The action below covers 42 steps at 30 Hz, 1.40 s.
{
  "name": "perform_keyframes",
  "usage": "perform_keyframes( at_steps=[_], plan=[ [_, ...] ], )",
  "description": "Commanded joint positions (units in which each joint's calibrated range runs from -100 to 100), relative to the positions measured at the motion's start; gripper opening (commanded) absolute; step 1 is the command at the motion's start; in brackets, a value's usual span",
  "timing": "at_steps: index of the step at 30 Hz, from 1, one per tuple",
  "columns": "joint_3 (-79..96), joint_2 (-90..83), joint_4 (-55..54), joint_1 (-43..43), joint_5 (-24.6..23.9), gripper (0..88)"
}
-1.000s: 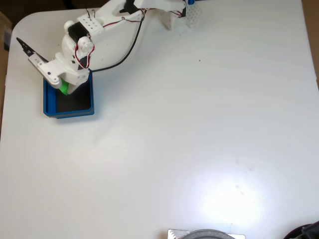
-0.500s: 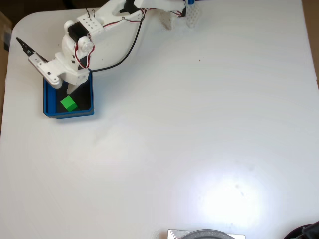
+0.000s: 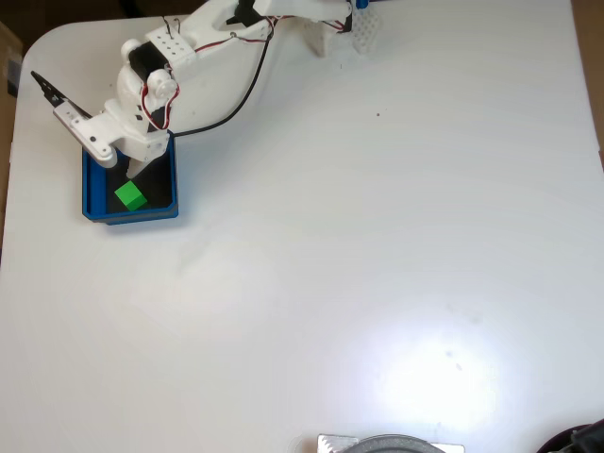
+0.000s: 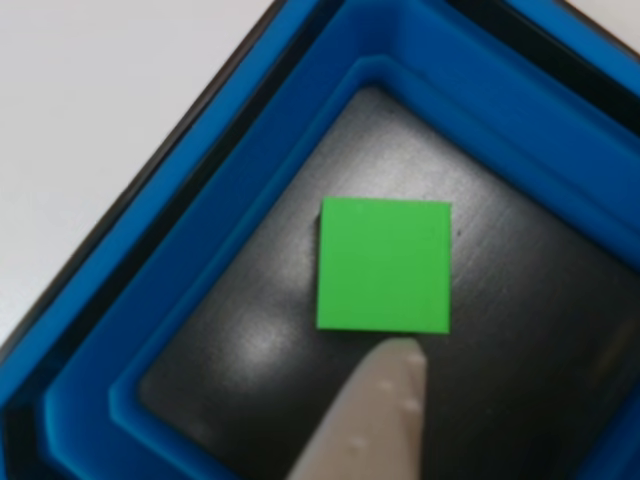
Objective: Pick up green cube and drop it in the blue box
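Green cube (image 3: 130,196) lies flat on the dark floor of the blue box (image 3: 91,193), free of any grip, seen in the fixed view toward the box's lower half. Close-up other view: the cube (image 4: 384,264) sits square-on near the middle of the black floor, clear of every blue wall (image 4: 215,215), with a faint glare patch on the floor below and left of it. One pale fingertip (image 4: 375,420) rises from the bottom edge of that view, its tip just beside the cube's lower edge; contact between them cannot be judged. Fixed view: the box stands near the table's (image 3: 377,264) upper left corner, at the left edge of the white top. The white arm (image 3: 198,33) reaches in from the top centre, red and black wires trailing along it, and its wrist hangs over the box's upper rim. The gripper (image 3: 94,132) is part open: one dark-tipped finger (image 3: 49,88) juts up and left, out past the box, while the other points down into the box toward the cube. Nothing is between the fingers. A white base bracket (image 3: 335,36) stands at the top edge of the table. A grey round object (image 3: 392,444) shows partly at the bottom edge.
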Motion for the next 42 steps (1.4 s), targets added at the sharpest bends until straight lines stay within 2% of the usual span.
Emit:
perform_keyframes(
  at_steps=[1, 16, 32, 36, 42],
  plan=[
    [-3.1, -0.96, -0.35, 0.48, -0.2, 29.5],
    [-3.01, -3.64, -0.35, 0.25, 0.15, 29.1],
    [-0.58, -28.39, -0.11, 0.1, -0.2, 28.9],
    [4.17, -34.16, -0.11, 0.1, -0.2, 28.9],
    [20.51, -46.95, -0.19, -0.05, -0.15, 28.9]
  ],
)
